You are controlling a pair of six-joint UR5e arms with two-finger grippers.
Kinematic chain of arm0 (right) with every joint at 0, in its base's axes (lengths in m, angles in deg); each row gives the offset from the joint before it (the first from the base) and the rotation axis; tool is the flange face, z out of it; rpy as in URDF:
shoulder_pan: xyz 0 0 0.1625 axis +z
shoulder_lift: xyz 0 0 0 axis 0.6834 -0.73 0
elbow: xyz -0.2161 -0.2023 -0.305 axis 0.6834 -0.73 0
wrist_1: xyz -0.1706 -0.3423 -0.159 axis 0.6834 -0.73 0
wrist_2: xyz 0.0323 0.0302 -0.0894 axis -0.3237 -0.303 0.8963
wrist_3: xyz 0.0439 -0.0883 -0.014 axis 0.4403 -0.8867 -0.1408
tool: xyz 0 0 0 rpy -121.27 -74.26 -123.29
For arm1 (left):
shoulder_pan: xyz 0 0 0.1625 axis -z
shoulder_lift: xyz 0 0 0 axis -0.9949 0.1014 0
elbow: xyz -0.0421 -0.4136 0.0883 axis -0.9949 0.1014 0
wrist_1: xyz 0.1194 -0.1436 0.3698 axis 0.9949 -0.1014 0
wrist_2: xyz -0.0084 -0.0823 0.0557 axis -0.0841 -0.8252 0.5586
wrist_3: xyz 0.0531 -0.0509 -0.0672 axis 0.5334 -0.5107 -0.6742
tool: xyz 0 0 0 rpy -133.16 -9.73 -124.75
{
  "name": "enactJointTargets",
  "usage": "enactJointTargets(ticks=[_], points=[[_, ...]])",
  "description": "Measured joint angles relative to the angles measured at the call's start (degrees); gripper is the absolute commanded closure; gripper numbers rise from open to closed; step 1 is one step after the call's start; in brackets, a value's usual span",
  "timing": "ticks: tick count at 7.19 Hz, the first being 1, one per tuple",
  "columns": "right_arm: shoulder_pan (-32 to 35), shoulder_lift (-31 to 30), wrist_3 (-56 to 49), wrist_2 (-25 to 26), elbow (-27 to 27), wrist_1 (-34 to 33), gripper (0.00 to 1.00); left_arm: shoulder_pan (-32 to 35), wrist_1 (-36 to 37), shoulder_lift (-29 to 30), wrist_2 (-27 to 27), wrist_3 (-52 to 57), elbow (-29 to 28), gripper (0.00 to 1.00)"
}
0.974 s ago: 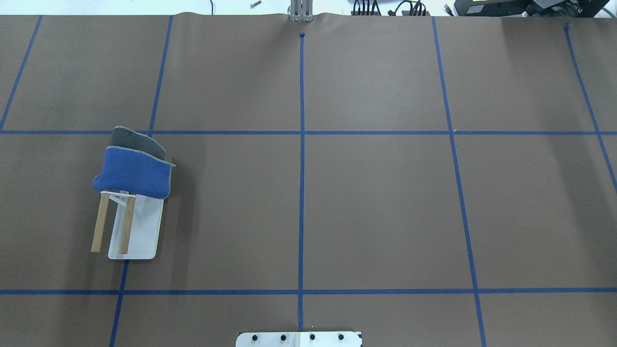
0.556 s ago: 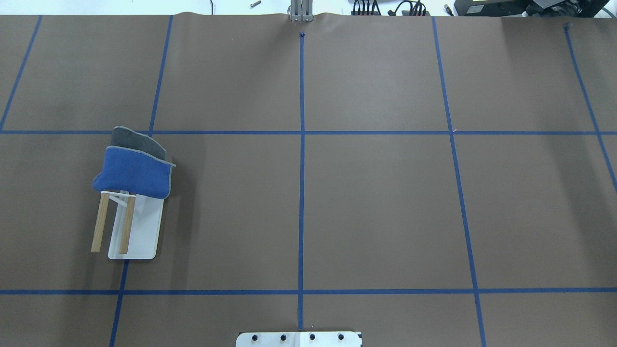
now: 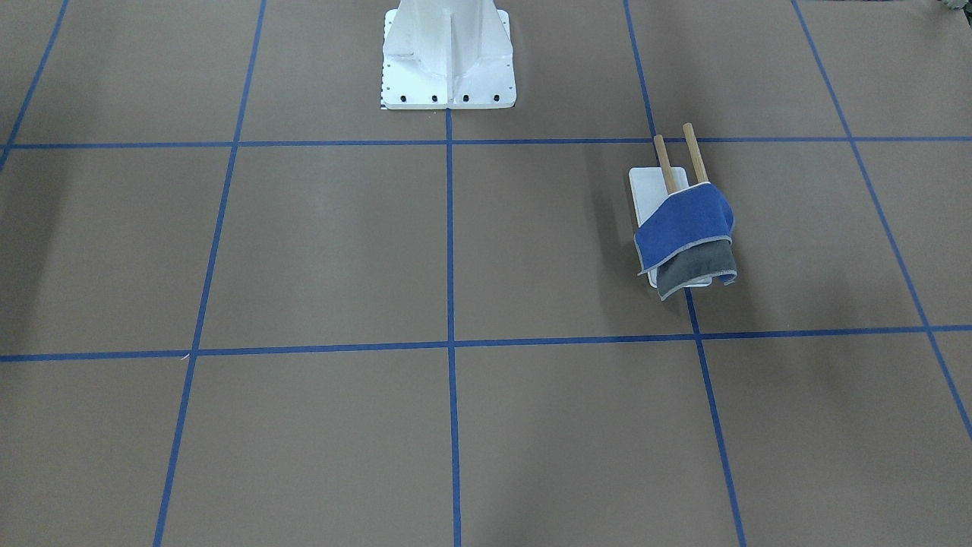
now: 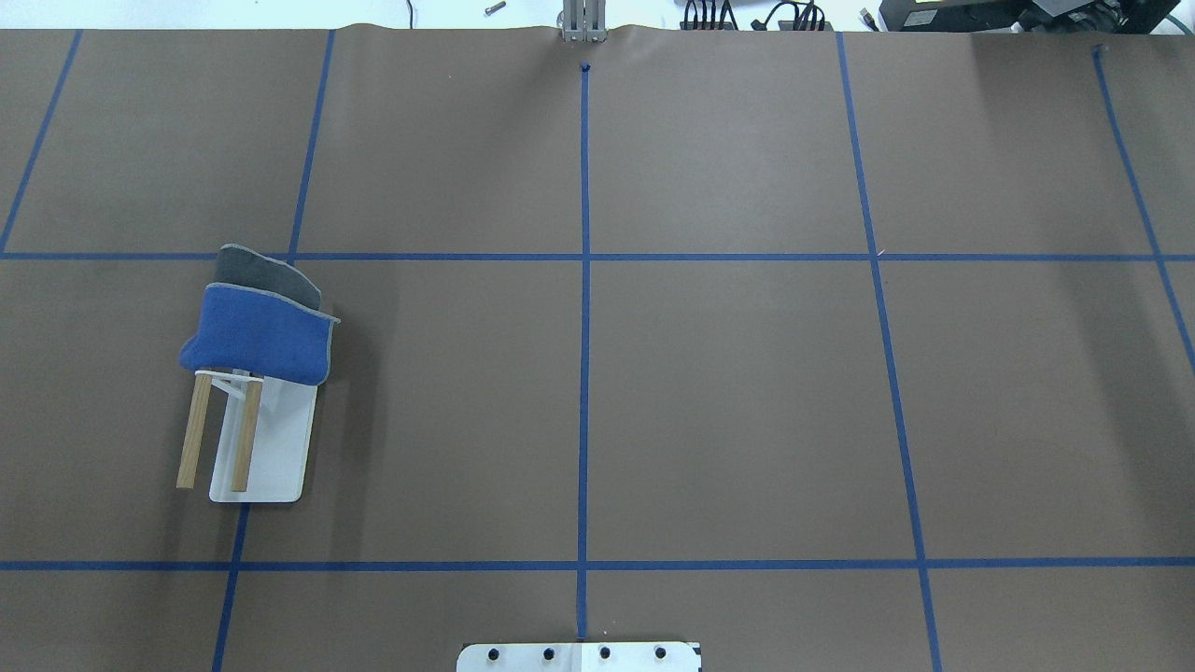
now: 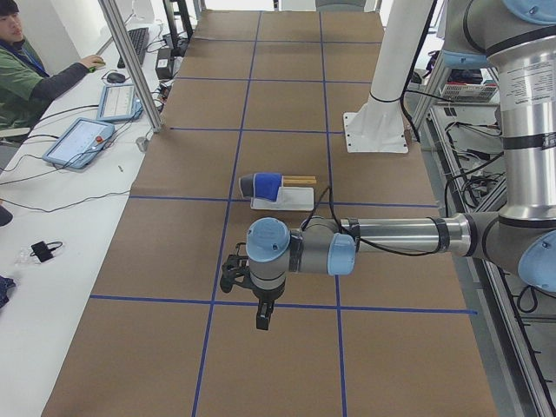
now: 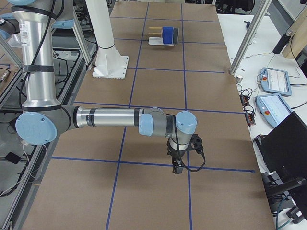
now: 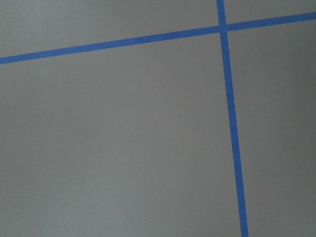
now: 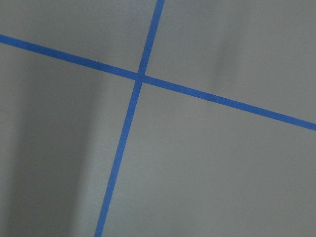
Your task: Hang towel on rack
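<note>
The towel [image 4: 257, 341] hangs over the far end of the rack's [image 4: 280, 448] two wooden dowels, blue side up, with its grey side hanging down behind. It also shows in the front view [image 3: 683, 224] on the rack [image 3: 657, 182], in the left view [image 5: 268, 184] and in the right view [image 6: 168, 34]. My left gripper [image 5: 261, 323] shows only in the left view, hovering above the table well away from the rack; I cannot tell if it is open or shut. My right gripper [image 6: 177, 169] shows only in the right view, far from the rack; I cannot tell its state.
The big white bolted pedestal [image 3: 448, 53] stands at the robot's side of the table. Blue tape lines grid the brown table cover. An operator [image 5: 26, 78] sits with tablets [image 5: 80, 142] at the far edge.
</note>
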State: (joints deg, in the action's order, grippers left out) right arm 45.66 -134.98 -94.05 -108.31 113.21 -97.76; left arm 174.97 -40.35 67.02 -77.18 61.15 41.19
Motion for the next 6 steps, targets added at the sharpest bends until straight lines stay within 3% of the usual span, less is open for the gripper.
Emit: enactJointTargets(ticks=[3, 6], points=[[0.0, 0.0, 0.0, 0.0, 0.0, 0.0, 0.0, -0.2, 7.9, 0.3, -0.3, 0.1, 5.8, 0.01], [0.0, -0.1, 0.0, 0.0, 0.0, 0.0, 0.0, -0.2, 8.9, 0.5, -0.3, 0.2, 6.9, 0.01]])
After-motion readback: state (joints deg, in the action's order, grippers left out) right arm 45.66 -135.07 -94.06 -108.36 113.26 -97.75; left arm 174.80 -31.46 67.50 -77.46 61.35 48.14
